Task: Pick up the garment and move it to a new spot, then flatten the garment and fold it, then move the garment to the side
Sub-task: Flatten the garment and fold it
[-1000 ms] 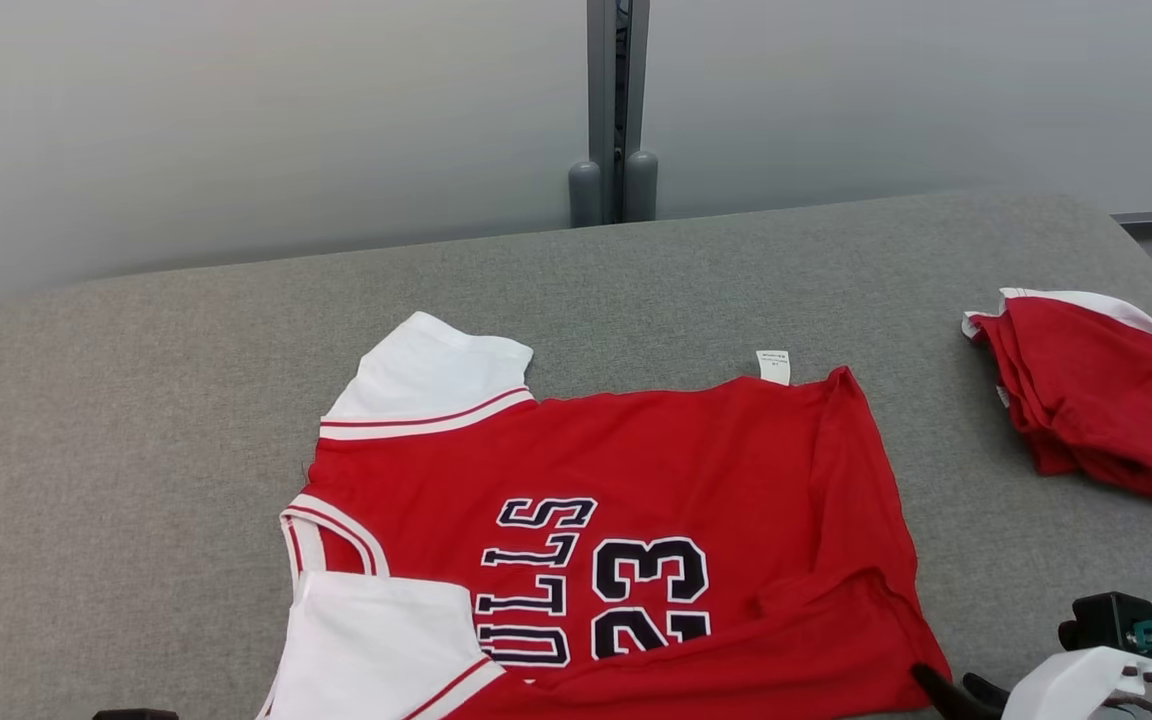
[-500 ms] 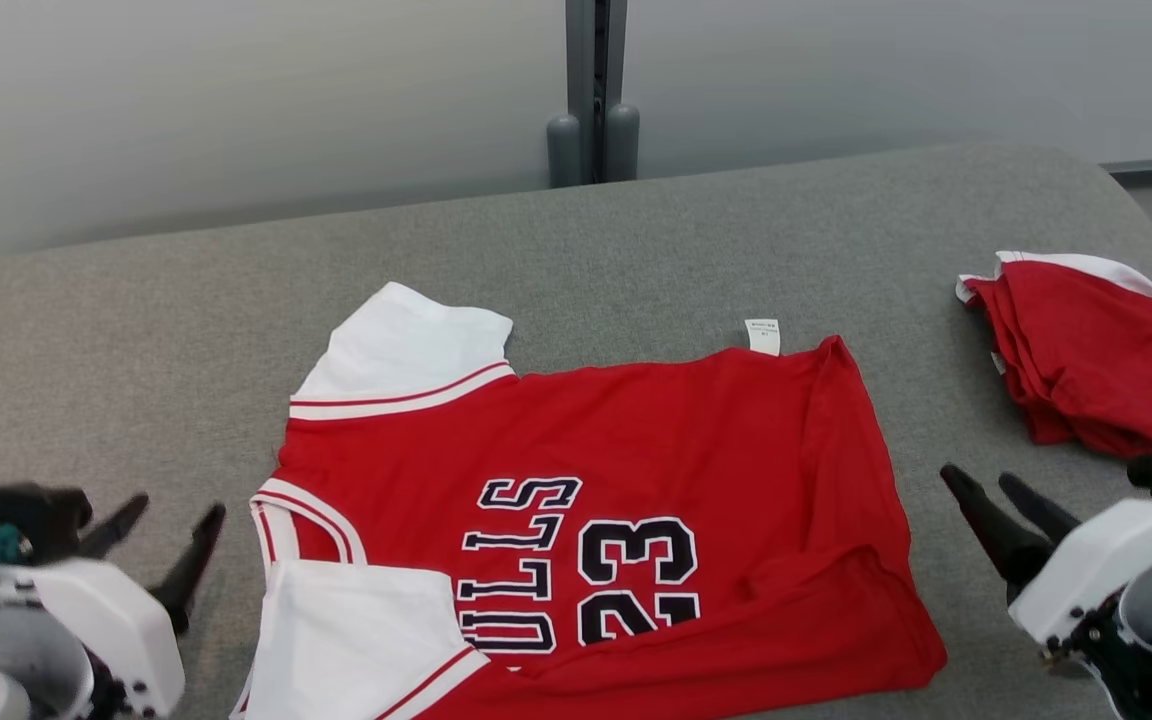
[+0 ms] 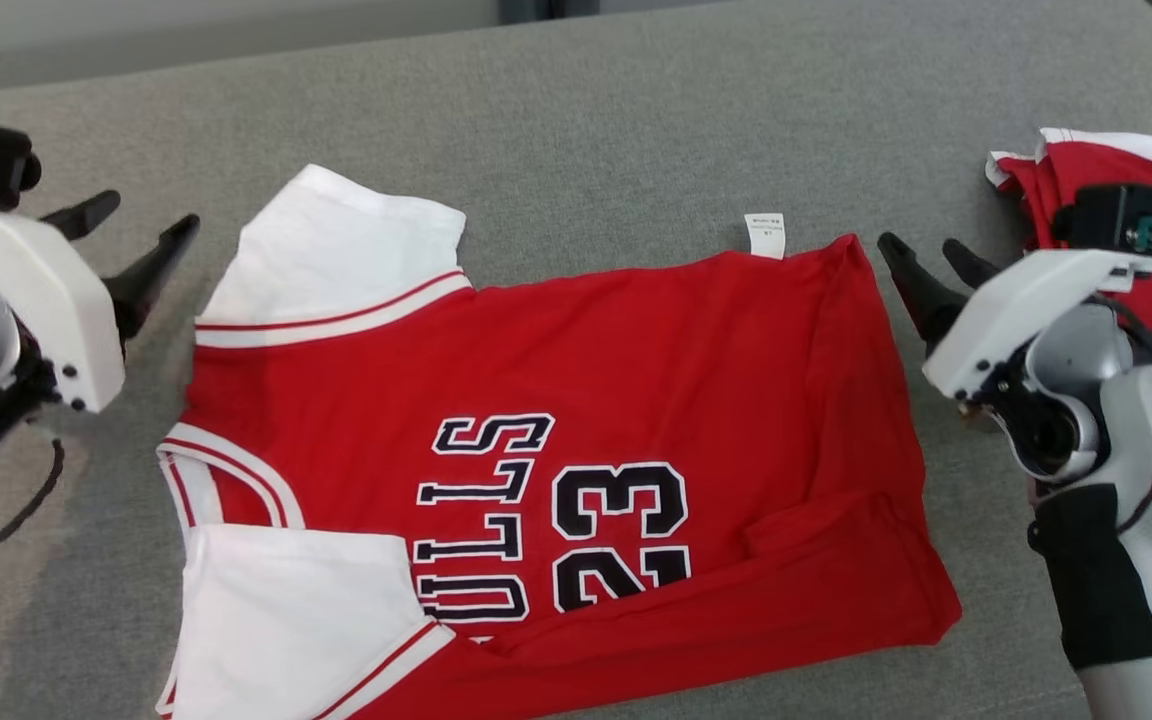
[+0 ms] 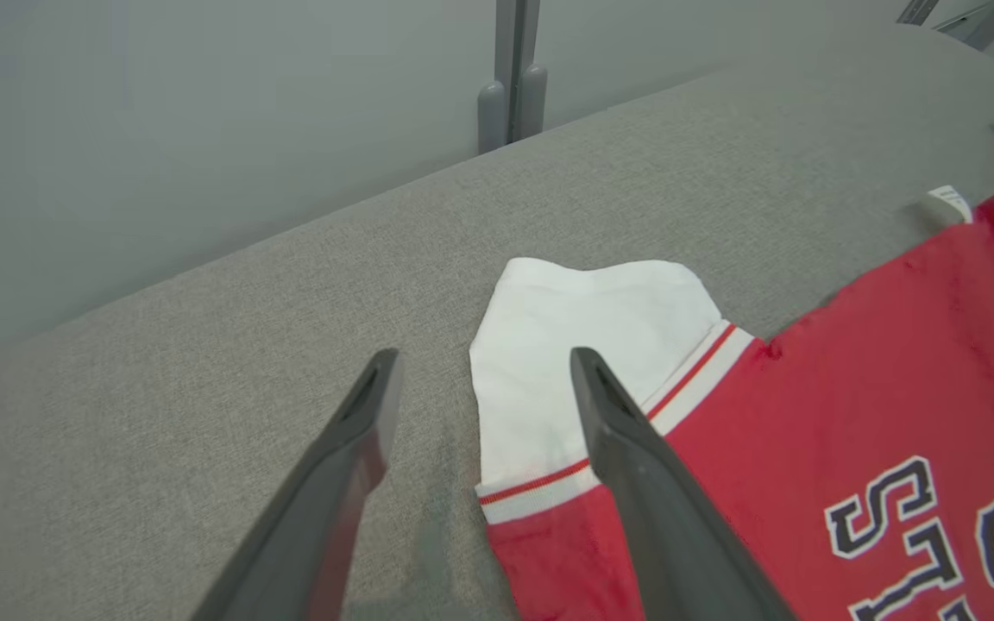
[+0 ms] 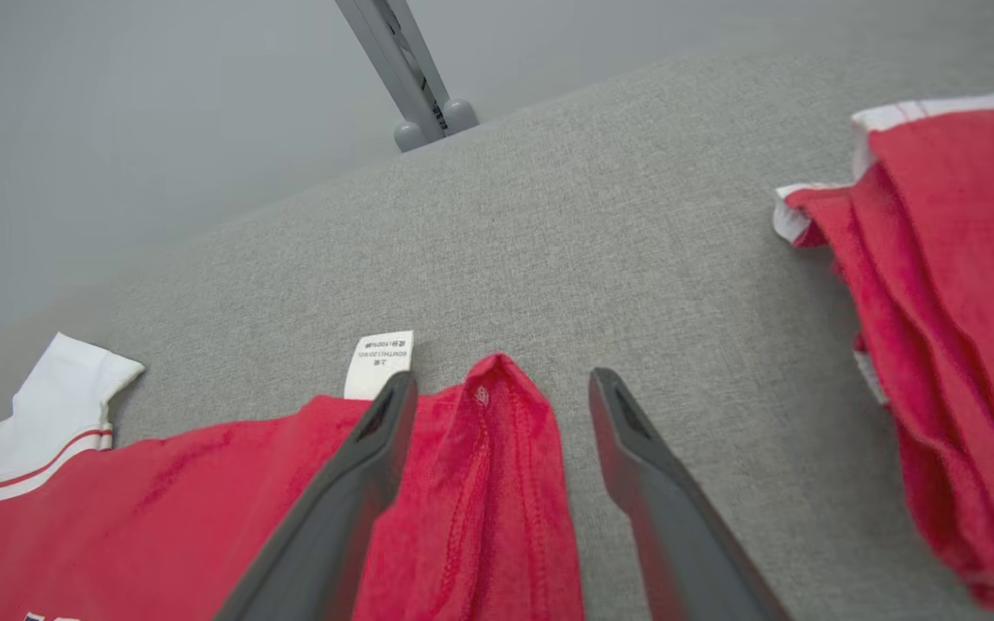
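Soft, even light was all over; faint shadow lay beneath the left gripper (image 4: 486, 354); wrist views bowed at the edges; the wall (image 4: 204, 129) looked hazy.

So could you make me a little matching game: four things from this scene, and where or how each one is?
Things:
1 red jersey
2 folded red pile
3 white label
4 left gripper

Places or states:
A open, beside a white sleeve
B spread flat in the middle
C at the far right
D sticking out from the jersey's far edge

Pairs: 1-B; 2-C; 3-D; 4-A
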### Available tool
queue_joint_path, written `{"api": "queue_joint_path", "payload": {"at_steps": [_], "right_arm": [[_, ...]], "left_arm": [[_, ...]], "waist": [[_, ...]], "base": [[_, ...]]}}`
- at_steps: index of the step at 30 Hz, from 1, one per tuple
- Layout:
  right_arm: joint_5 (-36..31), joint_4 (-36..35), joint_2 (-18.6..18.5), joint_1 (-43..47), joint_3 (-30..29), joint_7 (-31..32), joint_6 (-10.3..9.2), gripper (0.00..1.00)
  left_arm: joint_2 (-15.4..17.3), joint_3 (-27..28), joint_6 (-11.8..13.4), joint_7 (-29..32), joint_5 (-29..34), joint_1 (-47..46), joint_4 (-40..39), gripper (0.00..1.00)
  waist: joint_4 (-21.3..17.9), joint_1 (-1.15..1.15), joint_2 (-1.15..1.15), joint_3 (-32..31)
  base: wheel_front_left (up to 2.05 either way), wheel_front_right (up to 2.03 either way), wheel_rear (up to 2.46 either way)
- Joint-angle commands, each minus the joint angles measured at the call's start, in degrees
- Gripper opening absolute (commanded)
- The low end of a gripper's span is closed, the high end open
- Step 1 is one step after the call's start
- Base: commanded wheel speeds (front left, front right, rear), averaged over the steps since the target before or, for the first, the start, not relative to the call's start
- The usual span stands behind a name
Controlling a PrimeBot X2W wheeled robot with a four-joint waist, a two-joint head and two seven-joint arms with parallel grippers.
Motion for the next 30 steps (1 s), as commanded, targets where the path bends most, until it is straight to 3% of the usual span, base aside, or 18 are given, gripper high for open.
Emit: {"api": "queue_joint_path", "payload": {"at_steps": [1,6,12,25,28,30], "right_arm": [[-0.5,1.5,-0.1,-1.8,0.5,-0.3,0.01,1.00],[0.0,8.4,0.5,-9.4,4.0,-0.7,0.01,1.00],[3.3,12.4,1.2,-13.8,10.0,-1.0,0.01,1.00],[10.8,15.6,1.7,-16.2,20.3,-4.0,0.00,1.00],[11.8,16.2,1.8,-16.9,21.7,-4.7,0.01,0.88],[12.4,16.5,1.8,-17.2,22.4,-5.1,0.01,0.66]], "left_arm": [[-0.5,-0.4,-0.7,1.0,0.5,-2.3,1.3,1.00],[-2.4,-3.8,-3.3,6.3,1.5,-10.1,7.1,1.00],[-3.0,-6.6,-3.8,9.1,-1.8,-16.2,10.8,1.00],[-1.4,-14.3,-3.9,6.8,-6.1,-22.1,16.0,1.00],[-1.3,-16.0,-3.9,6.5,-7.3,-22.6,16.9,1.00],[-1.3,-17.1,-3.9,6.3,-7.9,-23.1,17.5,0.95]], "waist": [[-1.0,0.00,0.00,3.0],[-2.0,0.00,0.00,7.1],[-4.6,0.00,0.00,10.7],[-7.8,0.00,0.00,13.2],[-7.9,0.00,0.00,13.2],[-7.9,0.00,0.00,13.2]], "base": [[0.00,0.00,0.00],[0.00,0.00,0.00],[0.00,0.00,0.00],[0.00,0.00,0.00],[0.00,0.00,0.00],[0.00,0.00,0.00]]}}
